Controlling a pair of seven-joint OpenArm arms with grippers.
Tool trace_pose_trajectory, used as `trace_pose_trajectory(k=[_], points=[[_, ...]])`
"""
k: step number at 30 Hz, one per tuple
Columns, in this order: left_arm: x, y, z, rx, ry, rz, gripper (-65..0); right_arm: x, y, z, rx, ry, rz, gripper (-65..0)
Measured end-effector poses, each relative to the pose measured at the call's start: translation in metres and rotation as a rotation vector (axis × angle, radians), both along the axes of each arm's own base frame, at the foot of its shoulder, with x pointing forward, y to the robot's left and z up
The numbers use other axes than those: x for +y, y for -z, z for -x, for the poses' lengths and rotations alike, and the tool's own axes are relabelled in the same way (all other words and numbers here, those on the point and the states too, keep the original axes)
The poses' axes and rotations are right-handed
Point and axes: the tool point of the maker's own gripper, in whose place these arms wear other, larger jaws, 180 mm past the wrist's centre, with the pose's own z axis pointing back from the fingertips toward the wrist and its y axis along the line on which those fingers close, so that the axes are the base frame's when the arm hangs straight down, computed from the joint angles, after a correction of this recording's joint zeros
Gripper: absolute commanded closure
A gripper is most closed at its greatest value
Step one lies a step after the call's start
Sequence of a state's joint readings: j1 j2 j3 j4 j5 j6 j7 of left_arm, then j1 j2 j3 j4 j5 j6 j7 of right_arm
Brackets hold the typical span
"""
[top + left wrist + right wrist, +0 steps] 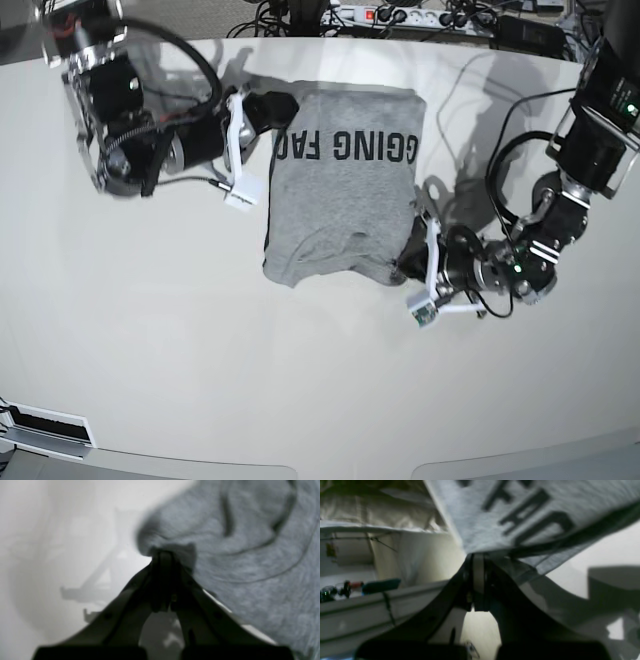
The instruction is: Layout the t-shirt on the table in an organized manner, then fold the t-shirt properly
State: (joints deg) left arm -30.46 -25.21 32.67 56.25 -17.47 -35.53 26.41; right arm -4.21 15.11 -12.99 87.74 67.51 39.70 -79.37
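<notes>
The heather-grey cotton t-shirt point(340, 190) with black lettering lies near the far edge of the glossy off-white table point(200, 380). The left gripper point(404, 266) and right gripper point(276, 112) each pinch its edge. Cables and a power strip point(400, 14) lie beyond that far edge.

The heather-grey t-shirt point(342, 195) lies in the upper middle of the base view on the glossy off-white counter point(200, 380), a narrow folded block with its black block lettering face up, reading upside down across the top. Its upper left corner and lower right corner are both pinched and slightly lifted.
</notes>
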Motion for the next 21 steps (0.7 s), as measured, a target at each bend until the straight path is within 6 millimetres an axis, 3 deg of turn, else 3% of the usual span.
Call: trace_pose_trajectory(k=[3, 6, 13, 15, 17, 19, 21], points=[[0.008, -0.019, -0.014, 0.021, -0.022, -0.006, 0.0, -0.001, -0.009, -0.001, -0.041, 0.049, -0.010, 0.0], [0.017, -0.046, -0.026, 0.039, -0.093, 0.066, 0.0, -0.015, -0.023, -0.014, -0.107, 0.111, -0.004, 0.0], [0.045, -0.125, -0.021, 0.195, -0.206, 0.359, 0.0, -0.045, -0.091, -0.052, -0.317, 0.270, -0.105, 0.0], [0.052, -0.140, -0.011, 0.225, -0.216, 0.439, 0.0, -0.055, -0.116, -0.060, -0.371, 0.320, -0.176, 0.0], [0.055, -0.143, 0.010, 0.278, -0.199, 0.483, 0.0, -0.064, -0.139, -0.063, -0.430, 0.362, -0.228, 0.0], [0.056, -0.140, 0.038, 0.325, -0.163, 0.486, 0.0, -0.078, -0.146, -0.061, -0.469, 0.407, -0.206, 0.0], [0.064, -0.135, 0.060, 0.327, -0.149, 0.435, 0.0, -0.092, -0.140, -0.051, -0.456, 0.454, -0.166, 0.0]])
